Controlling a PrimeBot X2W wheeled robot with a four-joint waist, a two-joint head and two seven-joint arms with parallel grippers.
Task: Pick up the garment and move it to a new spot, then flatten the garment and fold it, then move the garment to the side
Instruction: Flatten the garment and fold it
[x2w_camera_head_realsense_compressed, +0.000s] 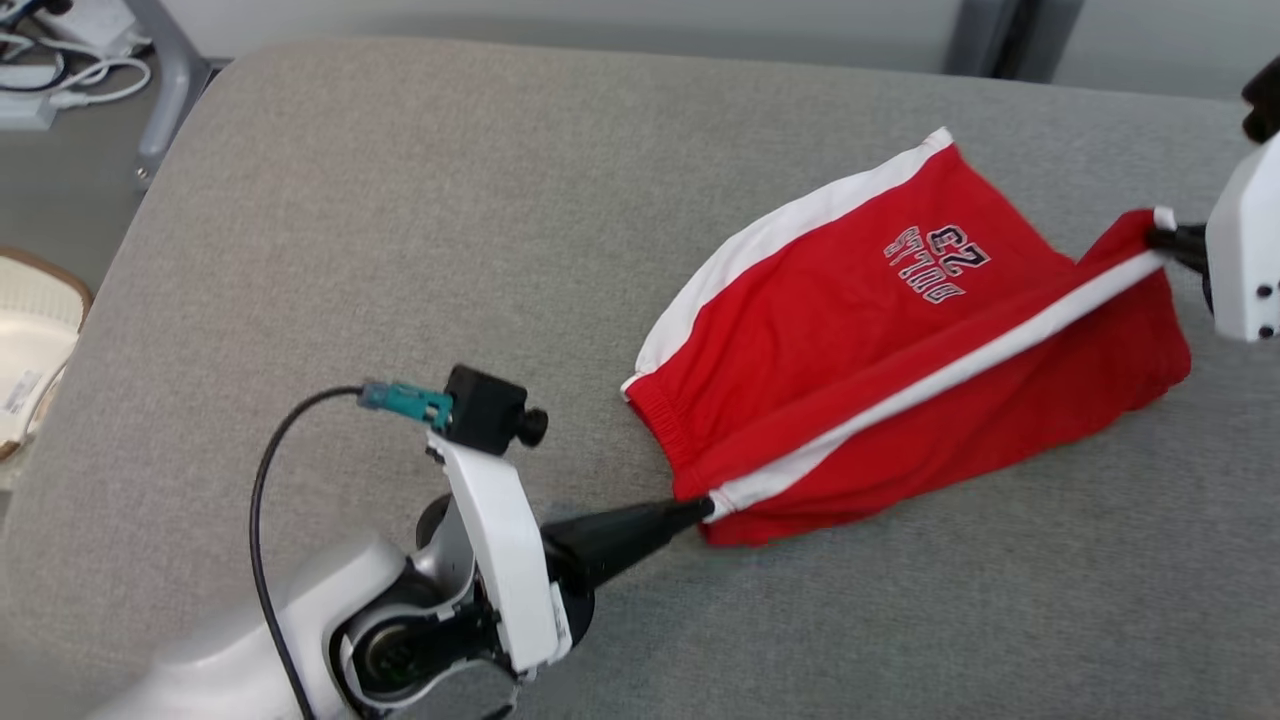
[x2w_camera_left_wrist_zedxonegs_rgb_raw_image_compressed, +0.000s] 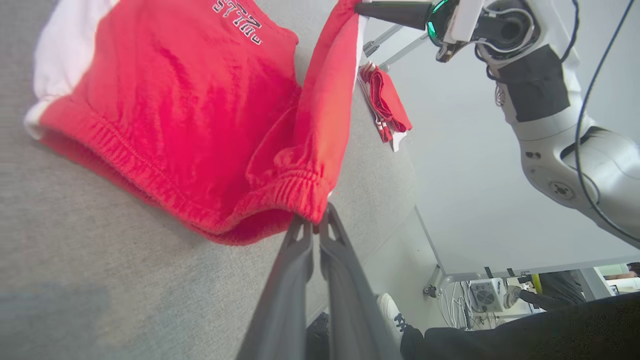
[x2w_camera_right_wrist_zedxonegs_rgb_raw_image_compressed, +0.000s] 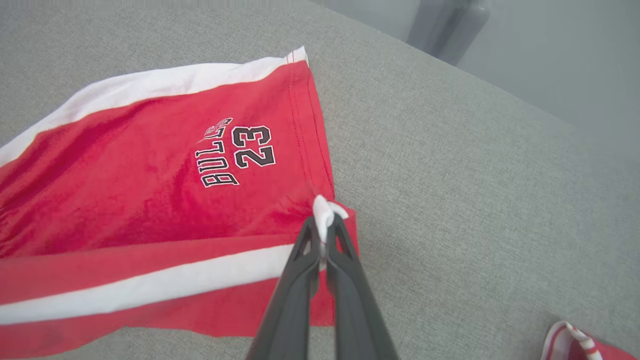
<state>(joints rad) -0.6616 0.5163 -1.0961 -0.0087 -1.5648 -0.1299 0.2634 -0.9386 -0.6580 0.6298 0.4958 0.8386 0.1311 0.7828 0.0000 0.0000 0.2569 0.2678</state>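
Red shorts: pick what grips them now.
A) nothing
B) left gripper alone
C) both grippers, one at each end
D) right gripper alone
C: the left gripper is shut on the waistband end of the shorts, the right gripper on the hem end.

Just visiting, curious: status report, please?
Left gripper shut on waistband corner of red shorts. Right gripper shut on hem corner. Shorts stretched between, on grey surface. Another red garment nearby, not blocking.
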